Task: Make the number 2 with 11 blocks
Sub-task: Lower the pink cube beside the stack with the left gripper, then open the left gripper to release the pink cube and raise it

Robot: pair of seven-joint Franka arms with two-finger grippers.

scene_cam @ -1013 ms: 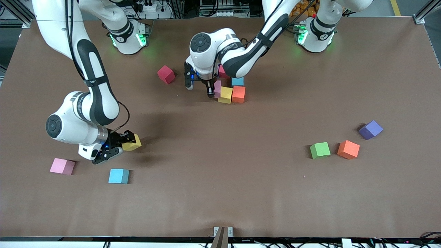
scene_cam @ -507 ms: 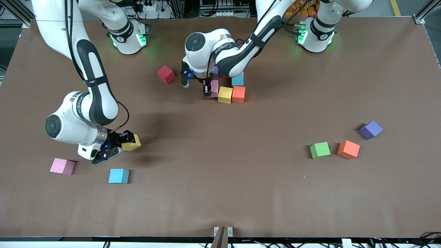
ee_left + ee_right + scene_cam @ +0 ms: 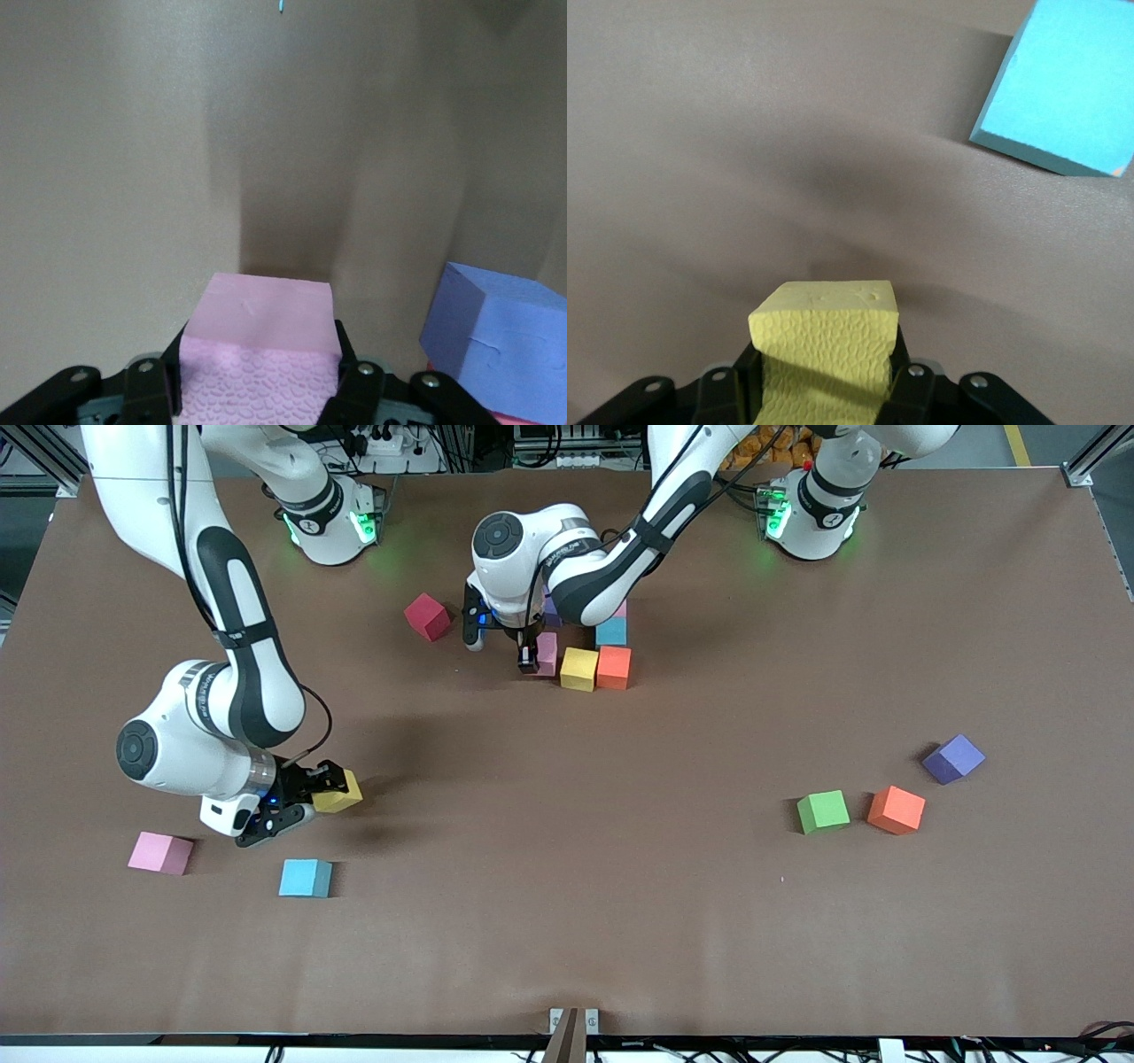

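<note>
Upper centre of the frame, I see the left pincer (image 3: 532, 657) grasping a pink block (image 3: 547, 653) beside the yellow block (image 3: 579, 669); lower left, right pincer (image 3: 306, 795) clenched on another yellow cube (image 3: 340, 794).

We see the left gripper (image 3: 259, 390) clamped on a pink block (image 3: 261, 341) between its jaws, over the brown table (image 3: 115, 159). Just beside the jaws sits a purple block (image 3: 496, 341), perhaps atop something pink.
</note>
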